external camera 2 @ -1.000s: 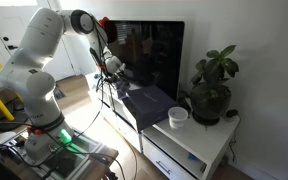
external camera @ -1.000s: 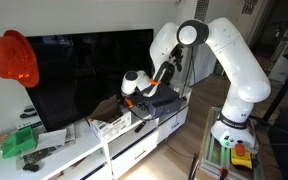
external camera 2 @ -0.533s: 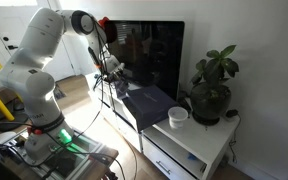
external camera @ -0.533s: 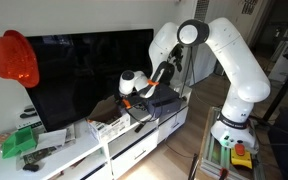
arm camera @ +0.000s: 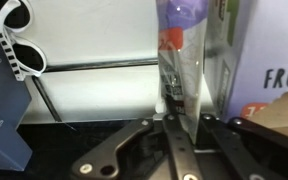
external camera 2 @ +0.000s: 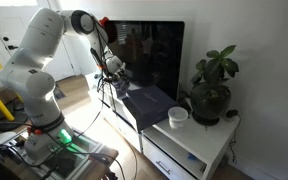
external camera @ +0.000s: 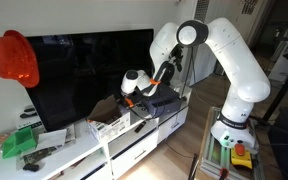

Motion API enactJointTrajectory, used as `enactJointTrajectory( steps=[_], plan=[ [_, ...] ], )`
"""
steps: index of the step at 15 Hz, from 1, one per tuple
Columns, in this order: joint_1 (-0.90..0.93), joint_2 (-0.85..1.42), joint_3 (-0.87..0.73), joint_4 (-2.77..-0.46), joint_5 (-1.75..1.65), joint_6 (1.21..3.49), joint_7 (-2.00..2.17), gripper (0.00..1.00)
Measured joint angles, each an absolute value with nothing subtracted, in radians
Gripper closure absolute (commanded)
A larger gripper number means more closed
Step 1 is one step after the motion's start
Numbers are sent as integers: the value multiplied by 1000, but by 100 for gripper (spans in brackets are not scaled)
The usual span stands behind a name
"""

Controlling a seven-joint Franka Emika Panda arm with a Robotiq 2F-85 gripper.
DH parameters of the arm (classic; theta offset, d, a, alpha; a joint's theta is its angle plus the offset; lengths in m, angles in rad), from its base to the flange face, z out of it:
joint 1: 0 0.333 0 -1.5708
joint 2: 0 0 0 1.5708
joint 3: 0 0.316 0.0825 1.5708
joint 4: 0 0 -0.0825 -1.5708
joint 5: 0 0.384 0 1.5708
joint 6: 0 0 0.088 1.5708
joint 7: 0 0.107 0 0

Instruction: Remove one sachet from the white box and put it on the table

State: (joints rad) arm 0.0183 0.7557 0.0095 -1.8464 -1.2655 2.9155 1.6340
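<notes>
My gripper (external camera: pixel 132 97) hangs right next to the white box (external camera: pixel 112 125) on the table (external camera: pixel 134 152), beside the TV screen. In the wrist view the fingers (arm camera: pixel 177 118) are shut on a thin flat sachet (arm camera: pixel 179 65) that stands upright between them; it looks pale and glossy with red and purplish print. In an exterior view the gripper (external camera 2: pixel 112 71) is over the far end of the table (external camera 2: pixel 189 150); the white box is hidden there behind the arm. The sachet is too small to make out in both exterior views.
A larger dark grey box (external camera: pixel 160 101) lies next to the white box, also in an exterior view (external camera 2: pixel 149 100). A green tray (external camera: pixel 18 141) lies at the table's end. A potted plant (external camera 2: pixel 212 88) and white cup (external camera 2: pixel 178 116) stand at the other end. Sunglasses (arm camera: pixel 14 45) lie nearby.
</notes>
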Motion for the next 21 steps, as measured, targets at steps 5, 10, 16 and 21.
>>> enactJointTrajectory(
  steps=[5,10,16,21],
  plan=[
    [20,756,10,-1846,-1268,2916,1634,97],
    [47,759,-16,-1846,-1379,2932,1667,97],
    [115,759,-91,-1808,-1787,2956,2006,97],
    [115,768,-86,-1808,-1911,2922,2179,97]
  ],
)
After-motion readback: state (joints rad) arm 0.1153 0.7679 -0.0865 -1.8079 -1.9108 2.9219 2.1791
